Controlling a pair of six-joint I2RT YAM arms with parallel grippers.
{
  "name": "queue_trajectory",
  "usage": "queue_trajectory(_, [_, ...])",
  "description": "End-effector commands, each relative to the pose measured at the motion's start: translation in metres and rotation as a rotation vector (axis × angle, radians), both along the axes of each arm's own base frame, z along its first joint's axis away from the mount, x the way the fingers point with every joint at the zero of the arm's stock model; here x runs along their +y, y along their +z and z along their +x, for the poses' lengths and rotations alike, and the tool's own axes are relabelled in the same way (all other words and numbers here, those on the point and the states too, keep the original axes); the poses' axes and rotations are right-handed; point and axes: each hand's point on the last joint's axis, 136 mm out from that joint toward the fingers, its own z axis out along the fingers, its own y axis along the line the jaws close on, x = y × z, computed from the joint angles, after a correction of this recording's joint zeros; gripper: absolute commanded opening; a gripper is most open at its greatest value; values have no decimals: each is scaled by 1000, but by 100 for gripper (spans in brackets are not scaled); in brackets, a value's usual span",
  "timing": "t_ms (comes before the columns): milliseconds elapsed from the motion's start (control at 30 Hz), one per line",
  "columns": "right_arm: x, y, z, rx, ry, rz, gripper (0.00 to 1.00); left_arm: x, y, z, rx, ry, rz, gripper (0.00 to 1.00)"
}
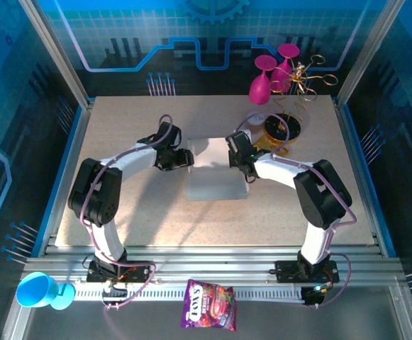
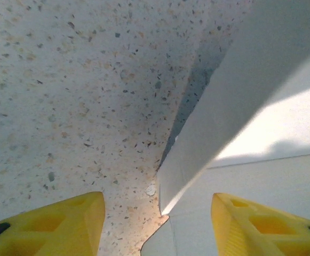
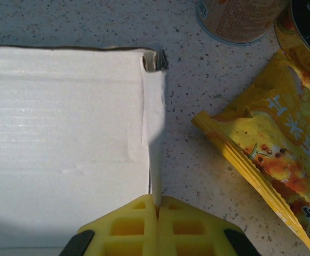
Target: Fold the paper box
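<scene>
Top external view is showing the white paper box lying in the middle of the speckled worktop, between the two arms, with its side flaps being raised. Doing this step well probably means gripping each flap close to its crease. Both sides should then be lifted evenly, so the base is not skidding and the thin card is not buckling.

In the right wrist view, the right tool is pinching the box's thin right flap, its fingers closed tight on the edge. A yellow snack packet is lying just beside it.

In the left wrist view, the left tool is standing about half open. The left flap is rising between its fingers, and neither finger is clearly touching it.
</scene>
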Motion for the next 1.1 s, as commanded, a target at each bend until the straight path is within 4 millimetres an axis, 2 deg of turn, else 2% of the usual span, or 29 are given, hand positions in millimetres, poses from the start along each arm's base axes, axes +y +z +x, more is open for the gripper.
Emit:
queue_trajectory(0, [-7, -19, -9, 91, -18, -5, 0, -8, 2, 4, 5, -27, 11, 54])
queue_trajectory(100, [-11, -19, -12, 131, -66, 14, 0, -1, 11, 4, -22, 1, 52, 55])
queue_trajectory(233, [-19, -17, -22, 223, -193, 37, 0, 30, 50, -5, -45, 147, 144, 56])
queue_trajectory(400, [-18, -16, -44, 339, -355, 145, 0, 57, 111, -35, -64, 316, 139, 56])
queue_trajectory(433, [-17, -16, -48, 364, -388, 166, 0, 63, 125, -42, -84, 356, 127, 58])
queue_trajectory(500, [-10, -17, -57, 417, -450, 230, 0, 83, 149, -60, -93, 488, 139, 57])
queue_trajectory(633, [6, -16, -75, 495, -588, 348, 0, 104, 190, -90, -60, 603, 156, 60])
queue_trajectory(733, [18, -17, -92, 572, -719, 456, 0, 98, 207, -104, -44, 628, 62, 61])
queue_trajectory(867, [33, -18, -119, 717, -903, 544, 0, 74, 219, -113, -8, 579, -62, 62])
queue_trajectory(967, [45, -15, -137, 778, -986, 565, 0, 58, 226, -117, 4, 543, -47, 64])
queue_trajectory(1067, [58, -15, -151, 799, -1041, 607, 0, 43, 223, -119, 48, 506, 13, 64])
